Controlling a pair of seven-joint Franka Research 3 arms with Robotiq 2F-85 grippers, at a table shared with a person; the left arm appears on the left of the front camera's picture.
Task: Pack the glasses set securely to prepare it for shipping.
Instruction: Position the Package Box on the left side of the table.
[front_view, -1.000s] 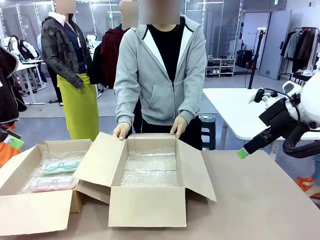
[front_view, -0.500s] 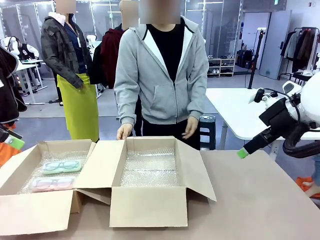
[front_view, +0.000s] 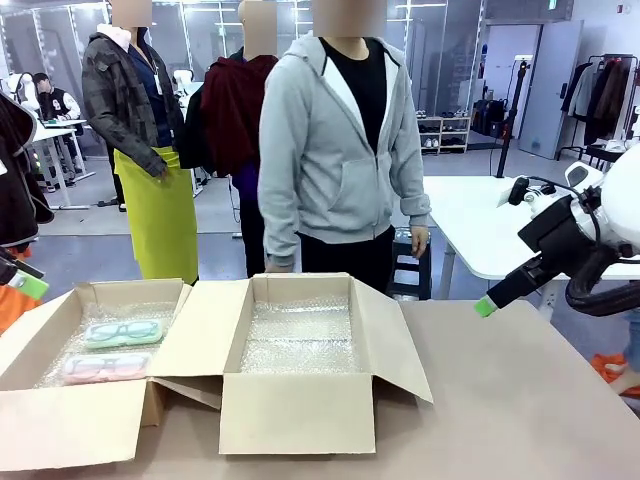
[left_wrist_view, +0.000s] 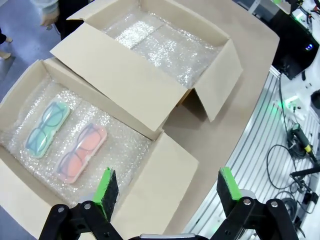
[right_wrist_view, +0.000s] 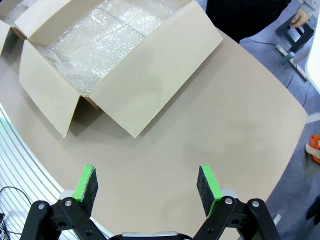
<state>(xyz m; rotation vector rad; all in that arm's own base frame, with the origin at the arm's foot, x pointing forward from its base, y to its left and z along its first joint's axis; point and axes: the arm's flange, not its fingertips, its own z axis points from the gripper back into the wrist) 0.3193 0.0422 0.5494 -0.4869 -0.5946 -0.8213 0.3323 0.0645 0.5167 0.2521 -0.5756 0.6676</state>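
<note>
I see the mint green case (left_wrist_view: 46, 128) and pale pink case (left_wrist_view: 81, 152), translucent, glasses visible inside, side by side at lower left. Their long axes run parallel, tilting toward upper right. Left gripper (left_wrist_view: 168, 186) and right gripper (right_wrist_view: 148, 183) both gape, holding nothing.

The left box (front_view: 40, 330) is cut off by the front view's left edge. The right gripper (front_view: 486, 305) is seen there as a single green pad tip. The person's right hand (front_view: 280, 266) is perhaps partly hidden behind the middle box (front_view: 300, 410).

Mint green case (front_view: 122, 332) and pale pink case (front_view: 106, 367) lie flat, side by side, glasses visible inside.
</note>
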